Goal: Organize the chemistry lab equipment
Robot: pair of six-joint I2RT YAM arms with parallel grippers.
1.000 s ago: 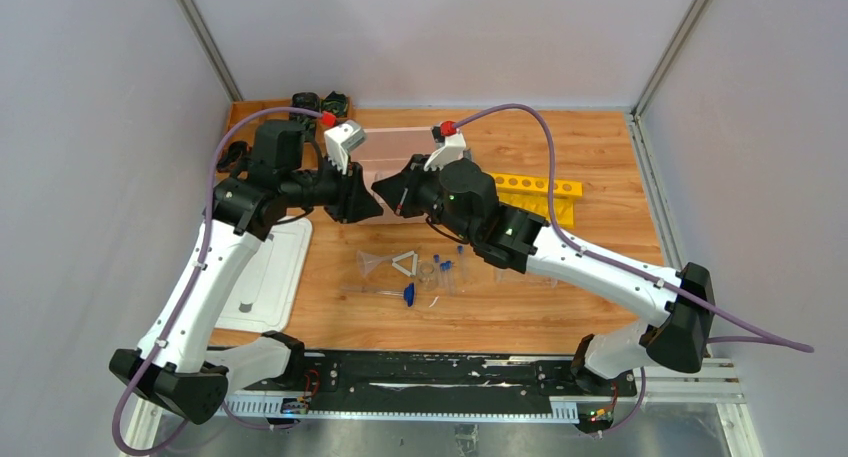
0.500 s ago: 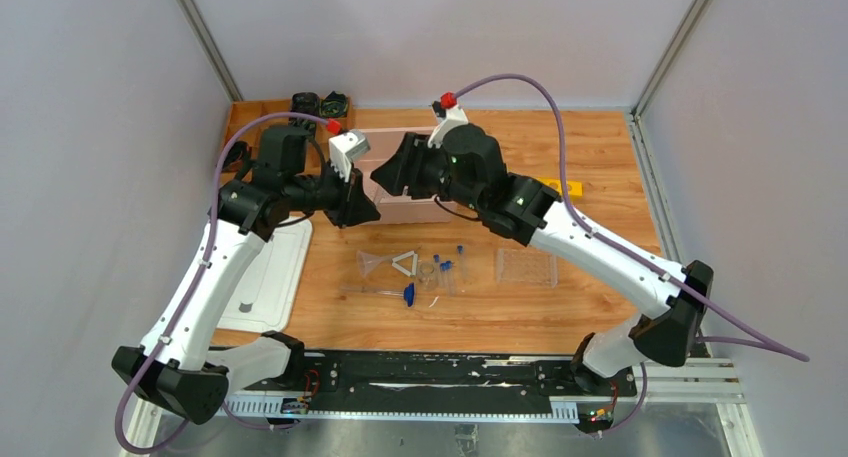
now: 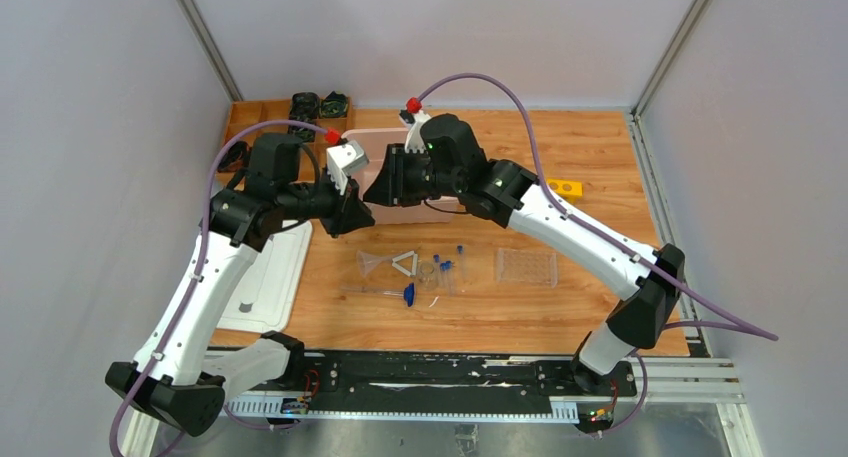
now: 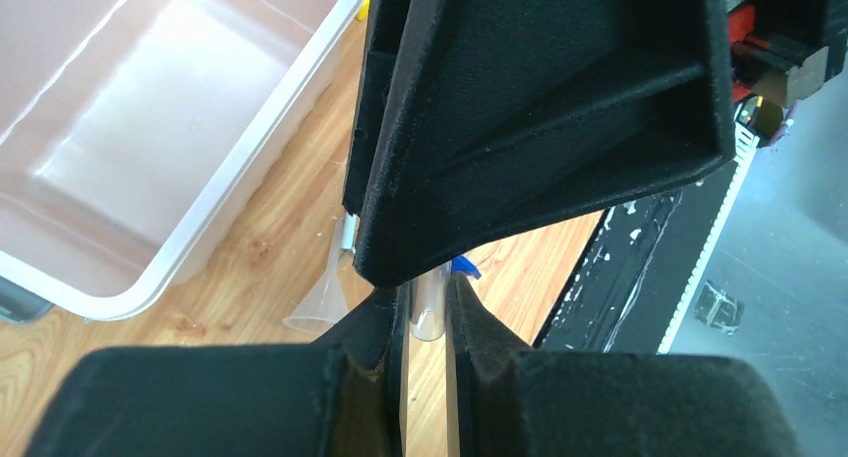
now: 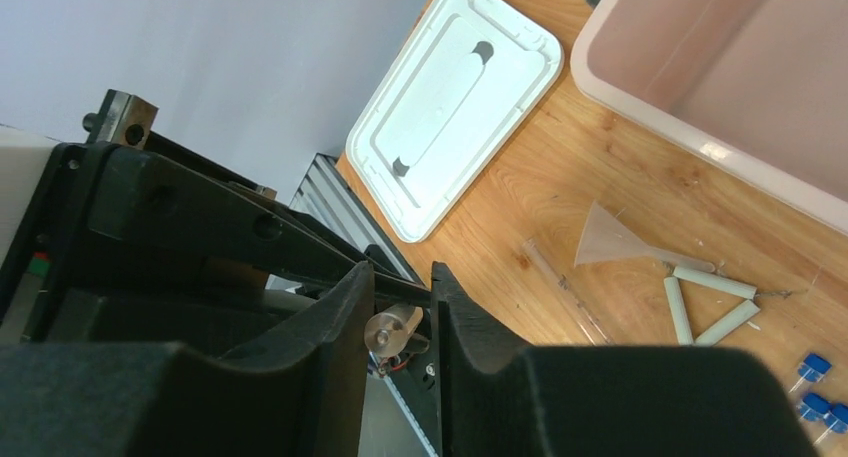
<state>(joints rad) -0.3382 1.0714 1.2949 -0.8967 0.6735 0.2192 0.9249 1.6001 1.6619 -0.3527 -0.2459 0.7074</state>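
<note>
Pass the clear tube from left gripper to right gripper over the pink bin [image 3: 410,215], hold left gripper [image 4: 425,297] pinched shut on the tube, close right gripper [image 5: 402,277] on the tube, separate slowly.

translucent plastic funnel [image 5: 615,239], glossy bin [image 4: 150,107], wooden table [image 3: 600,147]

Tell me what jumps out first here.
The left arm and right arm meet head to head at the pale pink bin, far middle of the wooden table. In front of it lie the clear funnel, white triangle and blue-capped tubes, all loose. A white lid sits at the left edge.
</note>
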